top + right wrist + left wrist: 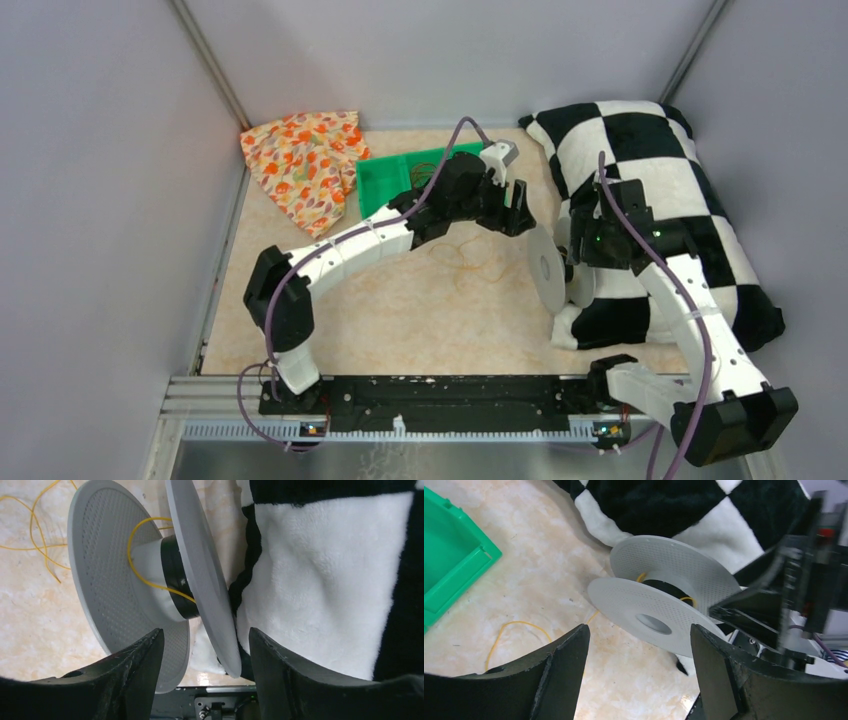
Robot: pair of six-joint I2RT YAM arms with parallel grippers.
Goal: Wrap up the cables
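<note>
Your left gripper point(639, 630) and right gripper point(205, 635) both gape empty; cable point(129, 550) barely circles the spool point(107, 592), most lies loose.

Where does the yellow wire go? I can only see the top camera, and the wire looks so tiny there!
Observer: On the right wrist camera, a loop of the cable goes around the middle of the spool, between its two round plates.
Operator: Is the right claw squeezing the spool?
Observer: No. The right gripper is open. One plate's rim shows in the gap between its fingers, but it isn't pinched.
Operator: What about the left claw?
Observer: The left gripper is open too, with nothing in it. It is facing the spool's flat side.
</note>
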